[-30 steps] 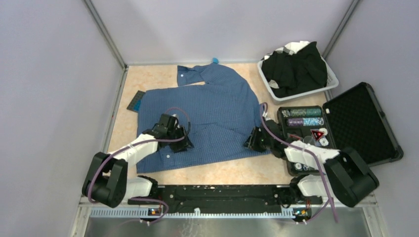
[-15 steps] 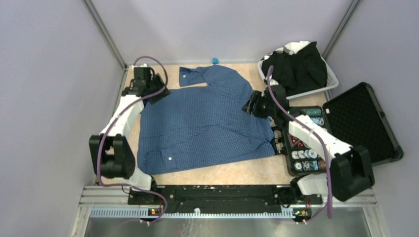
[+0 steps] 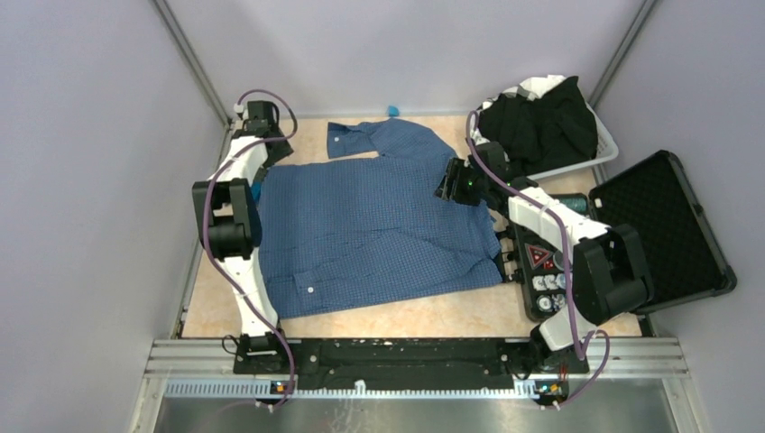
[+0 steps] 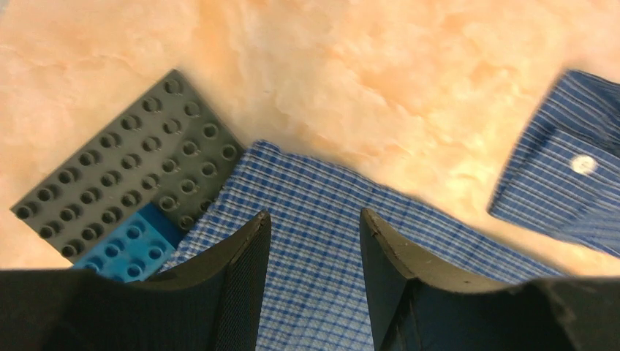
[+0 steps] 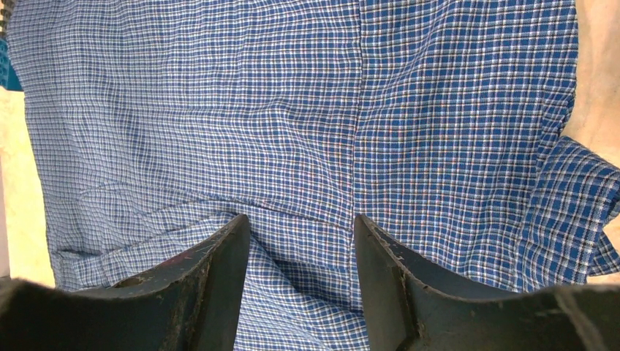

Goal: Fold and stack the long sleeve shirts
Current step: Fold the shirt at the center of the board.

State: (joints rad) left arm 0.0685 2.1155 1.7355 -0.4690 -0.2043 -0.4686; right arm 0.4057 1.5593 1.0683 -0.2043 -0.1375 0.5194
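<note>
Shirt, blue check, lies flat mid-desk. Left pincer spread over its far-left corner. Right pincer spread over far-right shoulder, nothing pinched. Black shirts heaped in basket.

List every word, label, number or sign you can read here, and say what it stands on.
No text can be read in any view.
Red triangular piece in the black case: pale marks, too small to read.
Round chips below it: markings too small to read.
Blue checked shirt: no label or print showing.
Grey studded plate: no lettering to make out.
</note>
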